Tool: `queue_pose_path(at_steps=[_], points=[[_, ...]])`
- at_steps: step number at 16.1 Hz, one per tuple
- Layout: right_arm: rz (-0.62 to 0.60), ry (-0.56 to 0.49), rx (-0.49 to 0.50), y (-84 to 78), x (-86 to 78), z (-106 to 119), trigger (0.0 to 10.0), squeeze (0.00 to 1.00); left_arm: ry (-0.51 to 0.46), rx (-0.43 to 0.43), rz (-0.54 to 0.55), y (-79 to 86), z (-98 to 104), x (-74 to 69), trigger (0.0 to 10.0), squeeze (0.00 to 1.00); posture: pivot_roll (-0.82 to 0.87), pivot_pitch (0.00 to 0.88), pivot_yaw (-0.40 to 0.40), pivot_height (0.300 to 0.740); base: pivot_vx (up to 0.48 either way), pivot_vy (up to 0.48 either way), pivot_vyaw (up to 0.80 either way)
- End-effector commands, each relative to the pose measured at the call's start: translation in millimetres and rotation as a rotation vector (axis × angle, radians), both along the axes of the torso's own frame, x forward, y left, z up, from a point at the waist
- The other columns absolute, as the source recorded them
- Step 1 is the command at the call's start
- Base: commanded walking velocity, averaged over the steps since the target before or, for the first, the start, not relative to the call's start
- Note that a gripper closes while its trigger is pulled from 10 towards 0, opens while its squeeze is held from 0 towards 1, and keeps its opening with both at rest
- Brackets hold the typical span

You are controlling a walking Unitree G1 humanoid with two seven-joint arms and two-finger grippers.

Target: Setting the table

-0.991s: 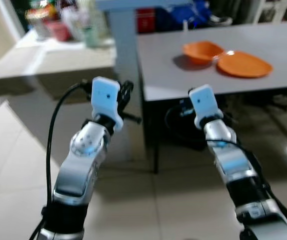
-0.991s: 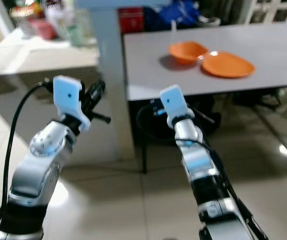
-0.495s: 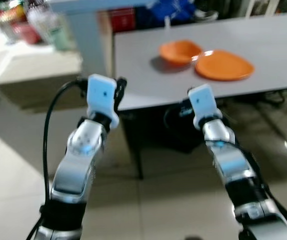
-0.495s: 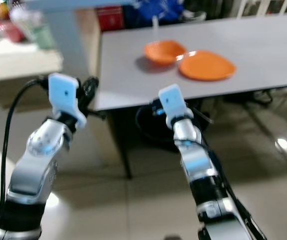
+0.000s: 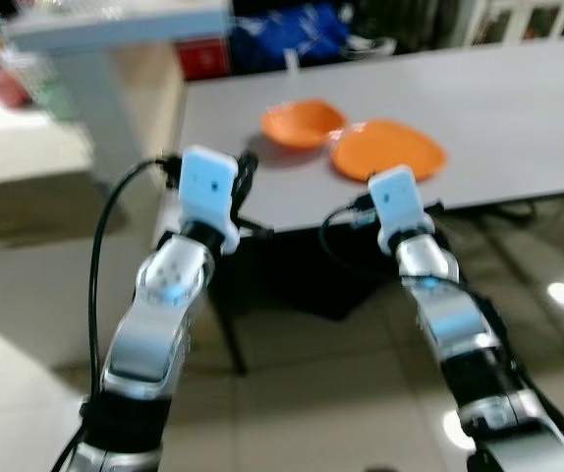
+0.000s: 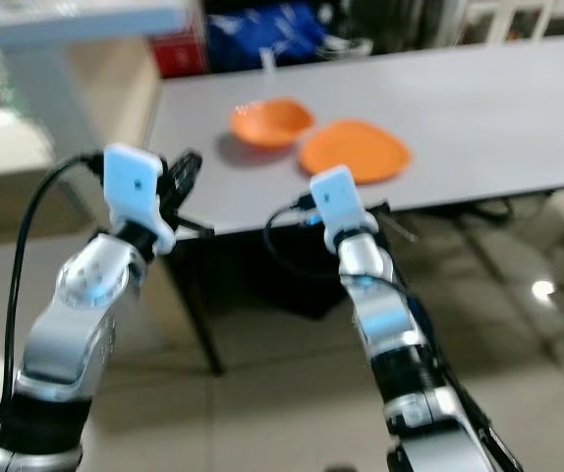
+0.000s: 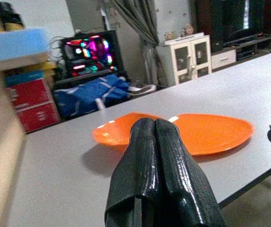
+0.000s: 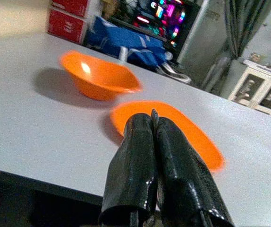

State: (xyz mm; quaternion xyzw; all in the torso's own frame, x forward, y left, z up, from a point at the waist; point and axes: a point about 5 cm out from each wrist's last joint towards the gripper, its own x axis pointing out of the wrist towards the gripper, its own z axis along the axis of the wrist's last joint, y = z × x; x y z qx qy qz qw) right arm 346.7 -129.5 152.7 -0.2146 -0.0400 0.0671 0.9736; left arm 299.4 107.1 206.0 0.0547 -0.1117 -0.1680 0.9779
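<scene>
Ahead of my two pincers stands a grey table (image 5: 518, 108), its near edge just past my fingertips. On it lie an orange bowl (image 5: 302, 123) and an orange plate (image 5: 388, 149), side by side, the plate beyond my right pincer (image 8: 156, 124) and the bowl beyond my left pincer (image 7: 155, 124).

Table (image 5: 518, 118) — cut off rightward

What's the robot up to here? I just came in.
It is moving rightward along a grey table with both arms raised before the near edge. The left gripper and right gripper are both shut and hold nothing. An orange bowl and an orange plate sit side by side on the table, untouched.
</scene>
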Motion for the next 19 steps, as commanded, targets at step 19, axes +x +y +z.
queue_pose_path(at_steps=[19], points=[[-0.02,-0.02,-0.015,-9.1,-0.4,4.9,10.0,0.0,0.007,-0.011,0.003,-3.2,-1.0,2.8,10.0,0.0,-0.19,0.004,0.095,0.74,0.285,-0.384,0.0]])
